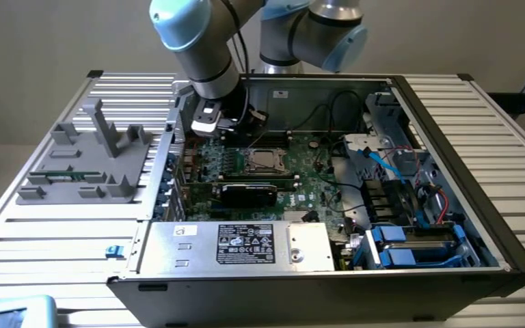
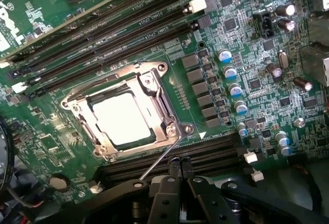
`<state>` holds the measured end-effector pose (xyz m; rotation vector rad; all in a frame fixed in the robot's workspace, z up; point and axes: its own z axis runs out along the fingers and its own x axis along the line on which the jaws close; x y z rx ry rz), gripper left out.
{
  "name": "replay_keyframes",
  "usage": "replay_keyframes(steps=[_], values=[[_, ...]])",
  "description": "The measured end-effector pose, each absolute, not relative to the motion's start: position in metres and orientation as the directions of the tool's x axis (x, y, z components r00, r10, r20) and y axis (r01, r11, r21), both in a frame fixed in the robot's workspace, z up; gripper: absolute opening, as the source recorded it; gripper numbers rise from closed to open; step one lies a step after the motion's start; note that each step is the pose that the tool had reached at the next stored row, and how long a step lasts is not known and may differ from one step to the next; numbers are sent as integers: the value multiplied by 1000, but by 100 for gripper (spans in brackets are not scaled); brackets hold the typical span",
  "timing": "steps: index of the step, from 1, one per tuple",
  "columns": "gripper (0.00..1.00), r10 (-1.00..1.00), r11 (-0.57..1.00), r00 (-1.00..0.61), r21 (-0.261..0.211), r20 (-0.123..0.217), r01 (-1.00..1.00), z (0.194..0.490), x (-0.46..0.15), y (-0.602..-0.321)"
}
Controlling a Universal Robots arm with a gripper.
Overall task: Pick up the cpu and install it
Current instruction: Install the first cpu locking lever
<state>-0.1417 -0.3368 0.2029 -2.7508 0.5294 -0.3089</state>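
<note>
The cpu (image 2: pixel 123 118) lies flat and square inside the metal socket frame (image 2: pixel 149 75) on the motherboard (image 2: pixel 241 44). The gripper (image 2: pixel 180 165) hovers just off the frame's corner, beside the thin lever (image 2: pixel 159 161), its fingers pressed together on nothing

ext: high, angled down into PC case (image 1: pixel 290 301) | wrist: close above mobo (image 2: pixel 46 131) | shared: cpu (image 1: pixel 267 160)
</note>
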Motion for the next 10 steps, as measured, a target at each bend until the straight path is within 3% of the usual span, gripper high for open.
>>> replay_keyframes(steps=[5,10], values=[[11,-311,-905,938,-350,153,-243,203,-142,-337],[11,-277,-913,943,-356,184,-199,203,-142,-337]])
